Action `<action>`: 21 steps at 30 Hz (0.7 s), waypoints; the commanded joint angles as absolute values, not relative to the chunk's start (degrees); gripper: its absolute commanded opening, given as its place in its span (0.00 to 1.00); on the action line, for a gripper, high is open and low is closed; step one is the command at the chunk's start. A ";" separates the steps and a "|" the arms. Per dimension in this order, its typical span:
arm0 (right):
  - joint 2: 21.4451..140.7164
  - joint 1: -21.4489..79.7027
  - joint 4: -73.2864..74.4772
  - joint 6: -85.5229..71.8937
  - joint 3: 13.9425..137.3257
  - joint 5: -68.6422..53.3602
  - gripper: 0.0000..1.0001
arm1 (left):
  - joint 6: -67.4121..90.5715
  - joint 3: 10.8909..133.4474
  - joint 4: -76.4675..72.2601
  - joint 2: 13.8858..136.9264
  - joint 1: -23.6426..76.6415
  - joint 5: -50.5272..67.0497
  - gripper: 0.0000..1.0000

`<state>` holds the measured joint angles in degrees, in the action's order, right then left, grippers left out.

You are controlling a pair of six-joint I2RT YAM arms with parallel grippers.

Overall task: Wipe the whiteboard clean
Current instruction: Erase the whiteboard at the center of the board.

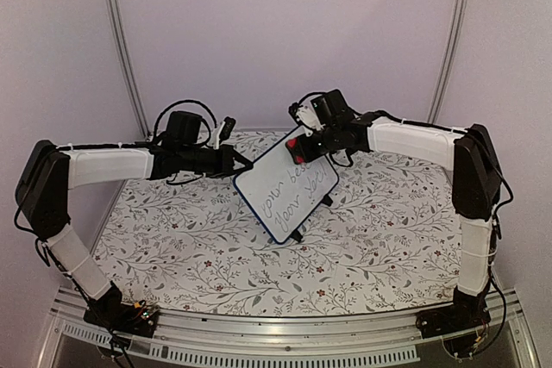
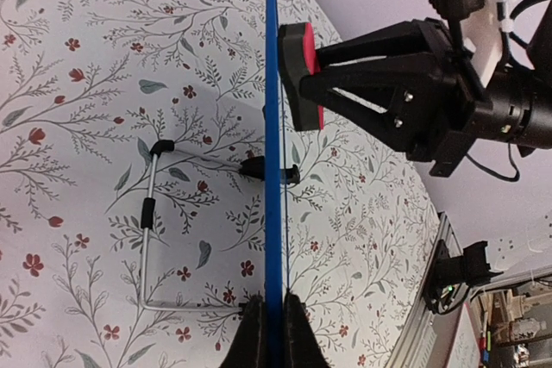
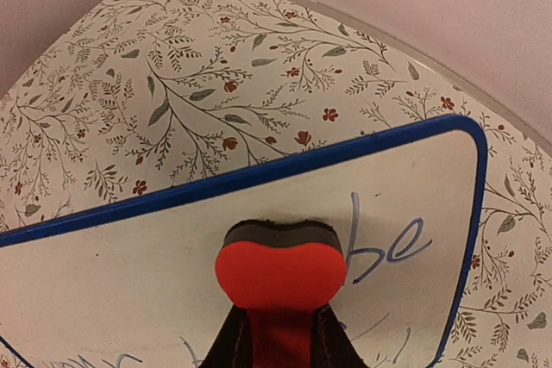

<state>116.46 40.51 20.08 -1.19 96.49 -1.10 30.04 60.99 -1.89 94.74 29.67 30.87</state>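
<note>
A small white whiteboard (image 1: 285, 189) with rounded corners and a thin blue frame stands up on the table, near the middle, between the two arms. The table has a white cloth (image 1: 207, 256) with little leaves and red flowers on it. Behind the board, a thin silver wire stand (image 2: 148, 213) with black tips rests on the cloth.

The black left gripper (image 2: 273, 338) is pinched tight on the top edge of the whiteboard. One finger sits on the front and one on the back.

The black right gripper (image 1: 304, 146) is closed around a small red eraser (image 3: 280, 271) with a dark soft side. The soft side lies flat against the front of the board, close under the top edge, the same edge the left gripper holds.

The board has blue handwriting (image 3: 388, 249) on it. Just to the right of the eraser the letters look like "be". In the top view there are two lines of writing across the board, but they are too small and slanted to read for sure.
</note>
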 commanded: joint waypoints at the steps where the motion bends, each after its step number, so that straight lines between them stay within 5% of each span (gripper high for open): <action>1: 119.58 40.98 21.40 -0.68 100.52 -0.97 0.06 | 28.76 61.08 -3.52 93.26 30.33 34.54 0.00; 21: 114.61 39.82 16.17 -1.58 86.66 -0.32 0.05 | 29.09 60.91 -3.78 93.08 30.24 34.80 0.00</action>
